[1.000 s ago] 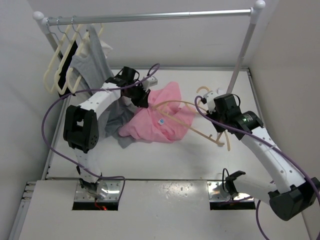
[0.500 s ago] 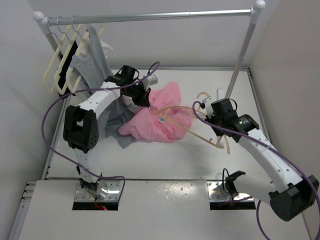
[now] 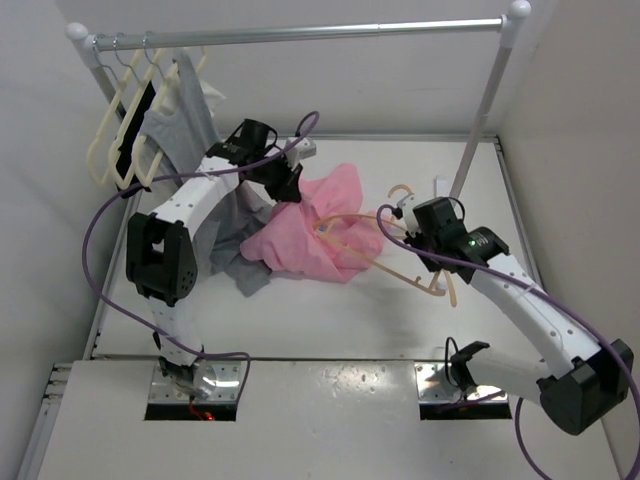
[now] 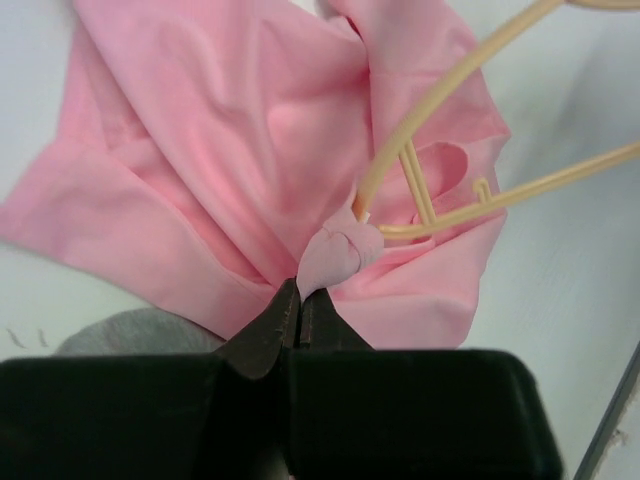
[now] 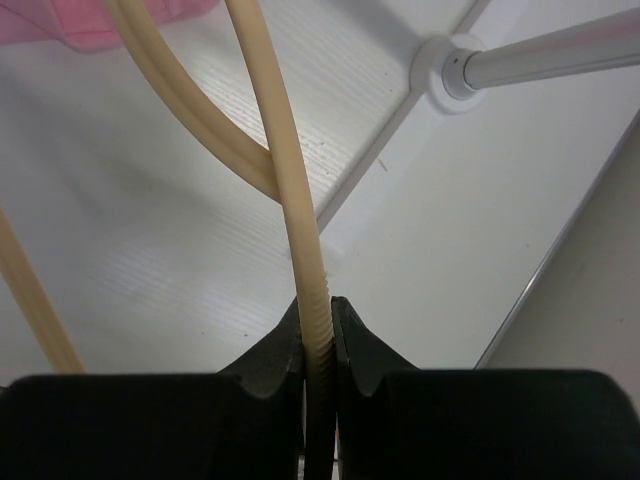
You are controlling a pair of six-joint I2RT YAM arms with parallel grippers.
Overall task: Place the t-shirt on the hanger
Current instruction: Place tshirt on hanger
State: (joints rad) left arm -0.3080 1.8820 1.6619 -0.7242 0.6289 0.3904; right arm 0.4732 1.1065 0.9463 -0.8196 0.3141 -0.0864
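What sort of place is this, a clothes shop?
Probably a robot test booth: a clothes rail with hangers on a white walled table, and two robot arms handling a t-shirt.

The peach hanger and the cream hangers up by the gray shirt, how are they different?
The peach hanger is alone, down low, clamped in the right tool, one end in the pink t-shirt. The cream hangers hang bunched on the rail with the gray garment. Both are thin open frames.

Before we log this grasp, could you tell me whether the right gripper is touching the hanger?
Touching. In the right wrist view, the right gripper has both fingers pressed against the hanger bar.
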